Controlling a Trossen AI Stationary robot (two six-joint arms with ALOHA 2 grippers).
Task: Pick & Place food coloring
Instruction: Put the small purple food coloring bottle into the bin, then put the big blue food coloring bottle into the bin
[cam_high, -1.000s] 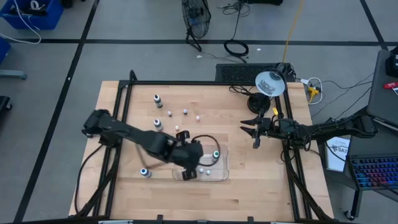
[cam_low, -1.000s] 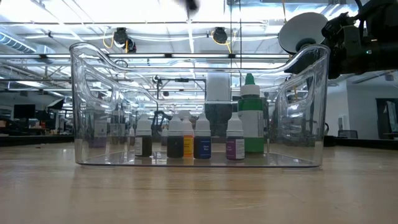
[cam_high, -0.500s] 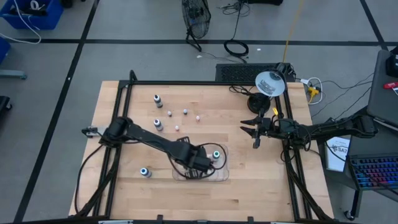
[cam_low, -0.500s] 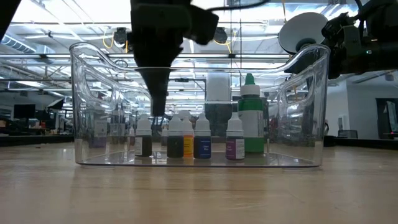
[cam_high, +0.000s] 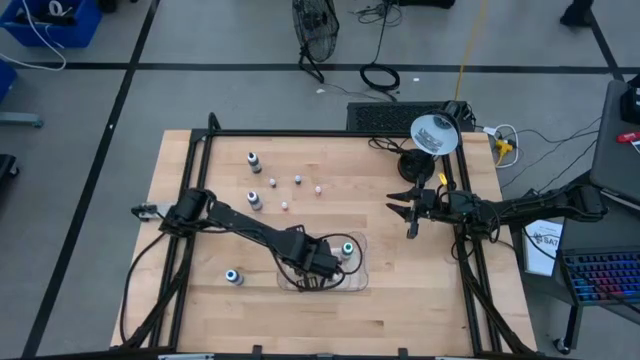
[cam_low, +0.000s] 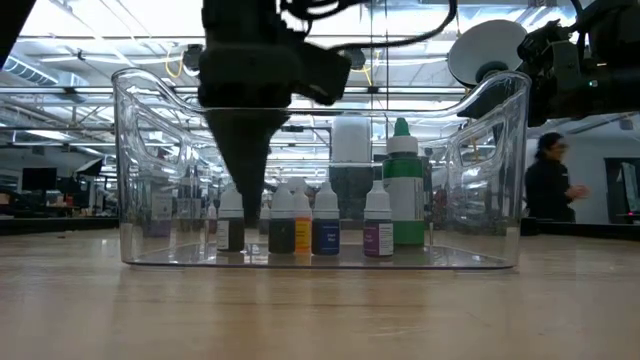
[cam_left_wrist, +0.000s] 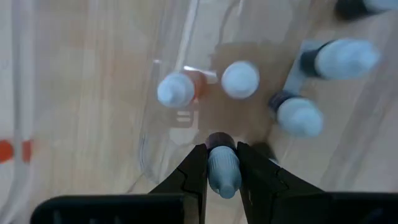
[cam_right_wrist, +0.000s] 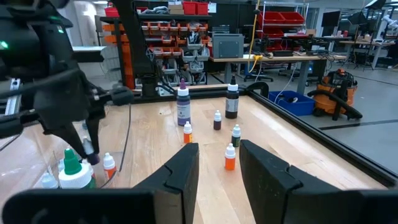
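Observation:
The food coloring is a set of small bottles. Several stand in the clear tray (cam_high: 358, 272), among them a tall green-topped one (cam_low: 403, 190) and small white-capped ones (cam_low: 326, 225). Others stand on the wood beyond it (cam_high: 254, 160), (cam_high: 254, 200), (cam_high: 233, 276). My left gripper (cam_high: 322, 264) points down into the tray (cam_low: 150, 200), shut on a small white-capped bottle (cam_left_wrist: 222, 171). My right gripper (cam_high: 410, 214) waits level at the table's right side, open, with nothing between its fingers (cam_right_wrist: 183, 177). My left gripper pinches the small bottle's white upper part (cam_left_wrist: 222, 163) between its two fingers, one on each side. The fingers (cam_left_wrist: 198, 171) come from above, pointing down. The bottle stands upright inside the tray, dark base down; whether the base rests on the tray floor I cannot tell.
Tiny loose bottles dot the wood at the far middle (cam_high: 298, 180), (cam_high: 318, 188). A lamp with a round head (cam_high: 434, 132) stands at the far right corner. A black frame rail (cam_high: 300, 133) borders the table. A person (cam_low: 550, 185) stands in the room behind.
My left gripper has come down into the tray, tipping until it points straight down and shifting a little toward the table's left edge, most of it in the earlier half second. It has stayed shut on the small bottle.

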